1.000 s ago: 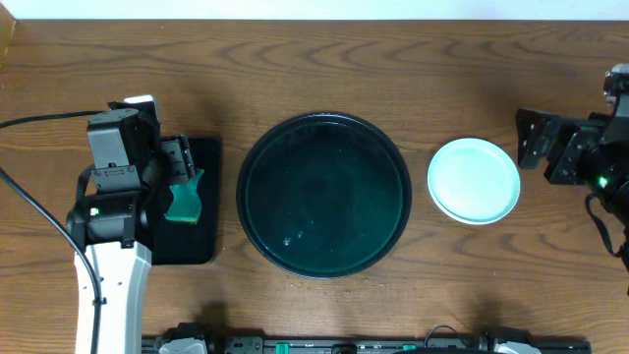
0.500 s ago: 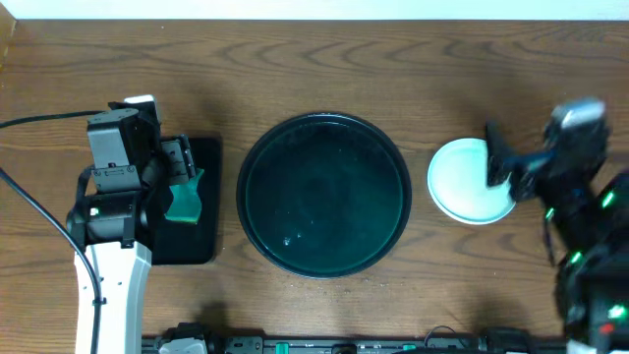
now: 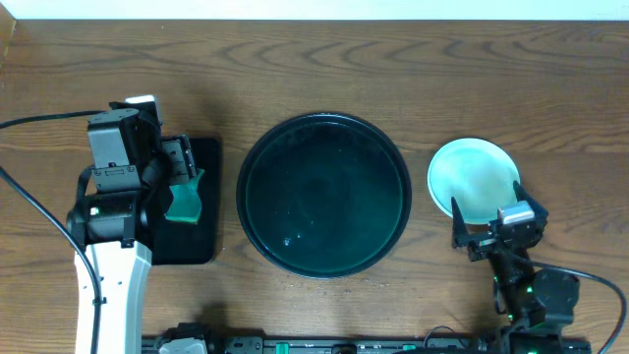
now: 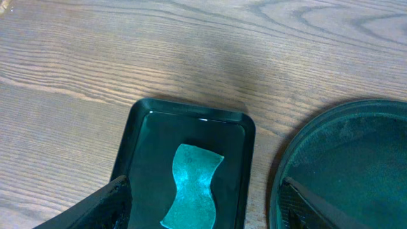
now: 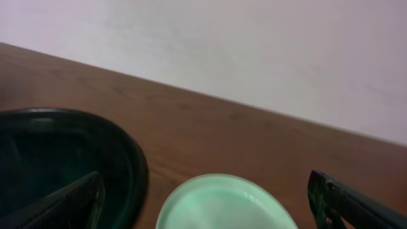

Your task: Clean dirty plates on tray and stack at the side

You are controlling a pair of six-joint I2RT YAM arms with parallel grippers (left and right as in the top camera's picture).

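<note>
Table: brown wood-grain tabletop (image 3: pixel 324 69), carrying everything named below.
Left arm: white and black robot arm (image 3: pixel 110 275), reaching up from the near left edge of the table.
Left gripper: black two-finger left gripper (image 4: pixel 203 191), over the small tray; its jaws stand wide apart and grip nothing.
Small tray: black glossy rectangular tray (image 4: pixel 143 137) with a raised rim, left of the round tray and close beside it without touching.
Sponge: teal, waisted flat piece (image 4: pixel 194 187), lying on the floor of the small tray, between and below the left fingers, which stand clear of it on both sides.
Round tray: large round dark green-black glossy tray (image 3: pixel 324 195) with a raised rim, at the middle of the table.
Plates: pale mint-green round shallow plates (image 3: pixel 472 169), on the bare table to the right of the round tray, near its rim but apart from it; only the clean top face shows, and how many lie beneath it cannot be told.
Right gripper: black two-finger right gripper (image 3: pixel 486 208), at the near edge of the plates and pointing toward them; its jaws are spread fully and hold nothing.
</note>
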